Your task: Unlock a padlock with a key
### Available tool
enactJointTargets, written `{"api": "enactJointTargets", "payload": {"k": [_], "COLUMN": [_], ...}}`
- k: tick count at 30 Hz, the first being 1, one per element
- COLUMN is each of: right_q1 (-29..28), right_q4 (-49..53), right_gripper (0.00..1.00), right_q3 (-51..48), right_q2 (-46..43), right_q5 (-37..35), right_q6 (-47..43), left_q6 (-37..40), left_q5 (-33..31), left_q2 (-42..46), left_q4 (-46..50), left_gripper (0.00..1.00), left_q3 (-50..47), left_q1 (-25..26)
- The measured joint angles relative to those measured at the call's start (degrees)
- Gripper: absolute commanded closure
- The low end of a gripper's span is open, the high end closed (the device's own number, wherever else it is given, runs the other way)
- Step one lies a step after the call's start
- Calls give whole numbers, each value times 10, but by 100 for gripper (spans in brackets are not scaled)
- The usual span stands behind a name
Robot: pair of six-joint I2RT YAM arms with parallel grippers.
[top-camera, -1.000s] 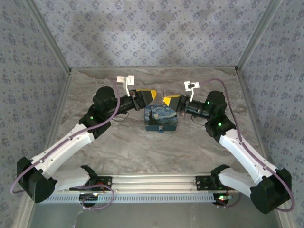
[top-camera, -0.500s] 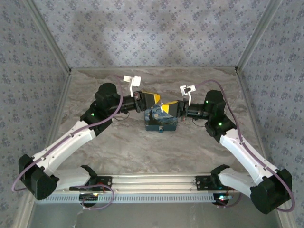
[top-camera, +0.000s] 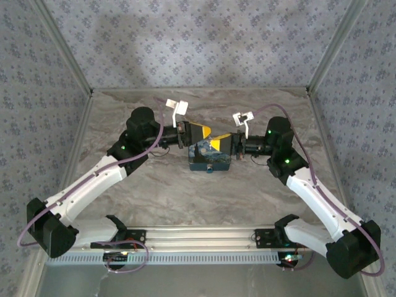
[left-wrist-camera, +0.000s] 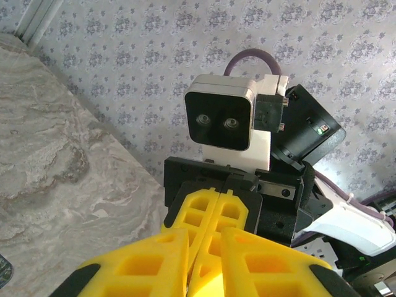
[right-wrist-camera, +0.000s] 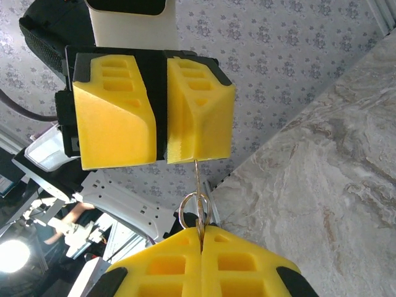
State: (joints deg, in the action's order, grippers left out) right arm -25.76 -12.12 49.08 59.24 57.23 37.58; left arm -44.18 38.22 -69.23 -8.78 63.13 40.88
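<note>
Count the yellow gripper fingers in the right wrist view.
4. The left gripper has two fingers at the top, slightly apart; the right gripper has two fingers along the bottom edge, shut on the key.

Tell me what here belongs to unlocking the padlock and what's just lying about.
For the job: thin pale metal key, pinched in the shut jaws of the right gripper; tiny dark bluish-grey padlock; left gripper, jaws part open.
Just there: blue night-sky-painted rectangular box; grey marbled tabletop.
</note>
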Motion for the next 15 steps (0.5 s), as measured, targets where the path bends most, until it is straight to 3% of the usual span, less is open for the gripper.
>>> {"api": "enactJointTargets", "payload": {"k": [7, 15], "right_q1": [0, 1], "right_q4": [0, 0], "right_gripper": [100, 100], "right_q3": [0, 0], "right_q2": [0, 0], "right_q5": [6, 7], "right_q6": [0, -1], "left_q6": [0, 3], "left_q5": [2, 1], "left_q2": [-3, -3], "left_q4": [1, 7], "left_gripper": [78, 86], "left_q3": [0, 0], "left_q1": [0, 1]}}
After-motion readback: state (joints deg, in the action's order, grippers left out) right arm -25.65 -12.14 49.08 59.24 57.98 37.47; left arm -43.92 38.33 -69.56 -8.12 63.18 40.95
